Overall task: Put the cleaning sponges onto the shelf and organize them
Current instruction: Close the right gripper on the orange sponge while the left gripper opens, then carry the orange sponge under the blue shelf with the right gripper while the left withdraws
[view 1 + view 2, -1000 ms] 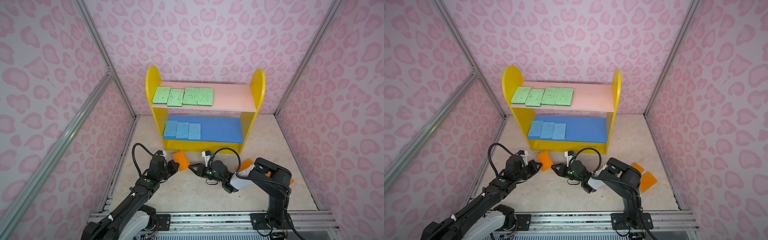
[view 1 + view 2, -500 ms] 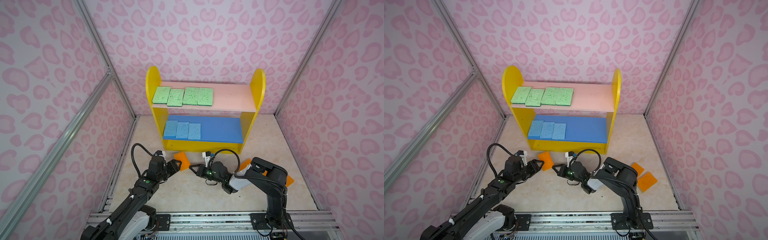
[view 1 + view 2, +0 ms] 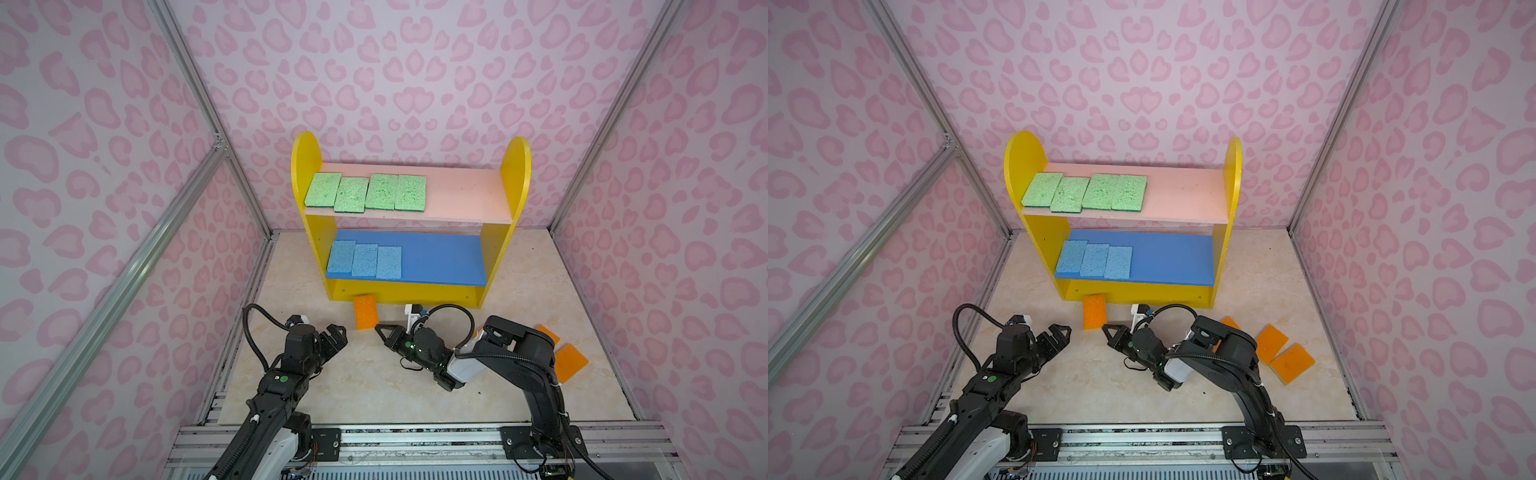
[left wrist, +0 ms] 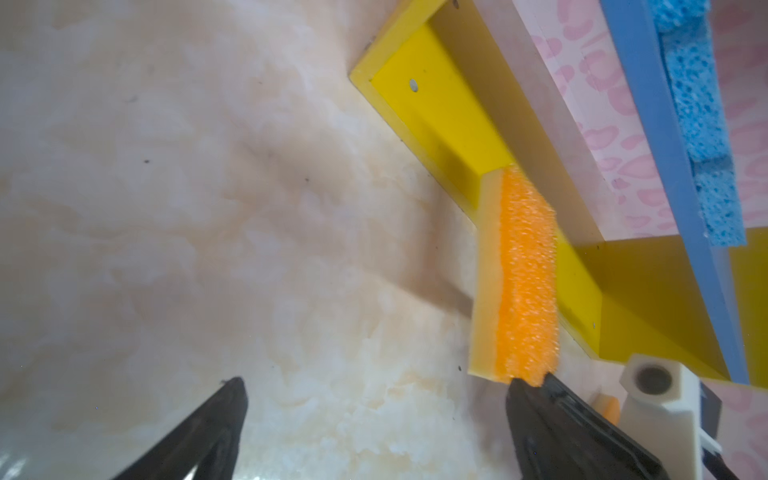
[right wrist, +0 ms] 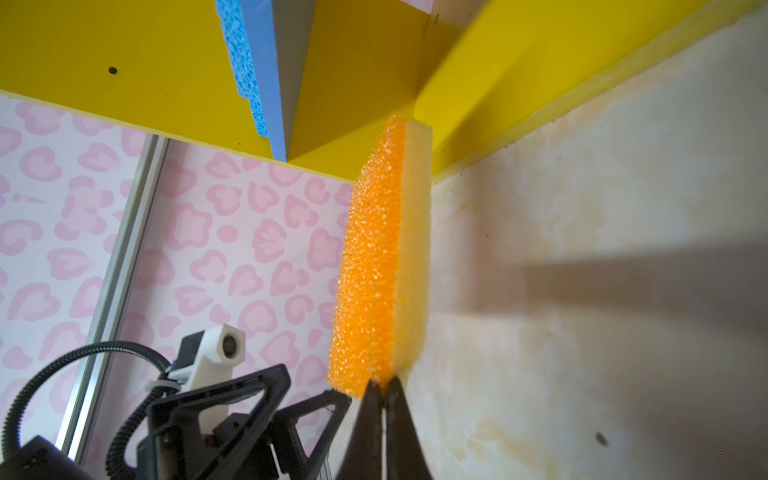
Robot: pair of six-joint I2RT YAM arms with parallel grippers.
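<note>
Right end effector [image 3: 378, 327]: jaws closed tight, pinching the near edge of one orange sponge [image 3: 365, 312]. The right wrist view shows the sponge's rim squeezed between the two tips. Left end effector [image 3: 337, 337]: jaws spread wide, holding nothing, just beside the same sponge on its left in both top views. Whether a finger touches the sponge cannot be determined.

Desk [image 3: 374, 386]: pale marbled surface. It carries the shelf at rear centre, with both arms reaching in from the front.

Shelf [image 3: 515, 174]: upright, near the back wall. It has two yellow round-topped side panels, a pink board [image 3: 461, 195] on top, a blue board [image 3: 440, 259] below it and a yellow base [image 3: 415, 293] at desk level.

Green sponges [image 3: 351, 194]: four, lying flat in a row on the left half of the pink board, side by side. The second from the left sits slightly forward of the rest.

Blue sponges [image 3: 365, 260]: three, lying flat in a row at the left end of the blue board, edges touching.

Loose orange sponges [image 3: 1271, 343]: three, flat on the desk at the right, near the right arm. One is partly hidden behind that arm.

Pinched orange sponge: its far end meets the front of the yellow base near the left end, below the blue sponges. The wrist views show a porous orange face and a paler face. Whether it rests on the desk cannot be determined.
</note>
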